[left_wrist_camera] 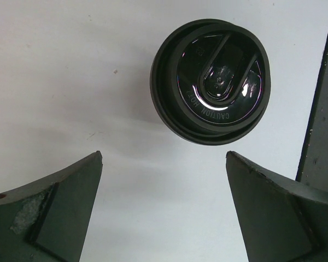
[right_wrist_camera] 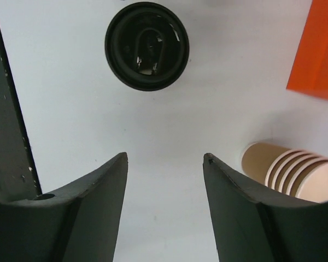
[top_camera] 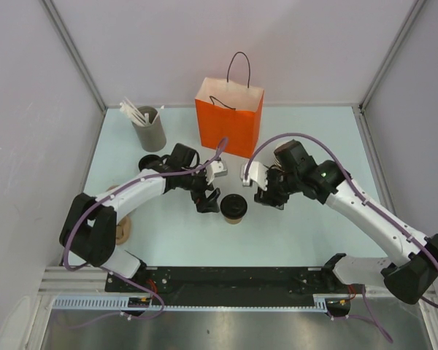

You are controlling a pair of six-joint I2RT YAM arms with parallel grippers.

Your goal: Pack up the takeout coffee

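Takeout coffee (top_camera: 234, 208) — upright, lid up, mid-table (top_camera: 306, 233), at 6 o'clock from the orange paper bag (top_camera: 230, 117) — lies at 3 o'clock just beside the left gripper (top_camera: 208, 203), spread wide and empty, and at 9 o'clock from the farther right gripper (top_camera: 265, 198), parted, empty.

From the left wrist, the coffee cup (left_wrist_camera: 210, 82) is showing only its black lid; the paper wall is hiding beneath it. A dark strip (left_wrist_camera: 325, 136) at 3 o'clock is running off the edge, too cropped to identify. From the right wrist, the orange bag (right_wrist_camera: 317, 49) at 2 o'clock and the stack of cups (right_wrist_camera: 284, 164) at 4 o'clock are being cut by the right edge. From above, the left arm (top_camera: 131, 193) is covering part of the black lid stack (top_camera: 147, 162) at 10 o'clock of the coffee cup.
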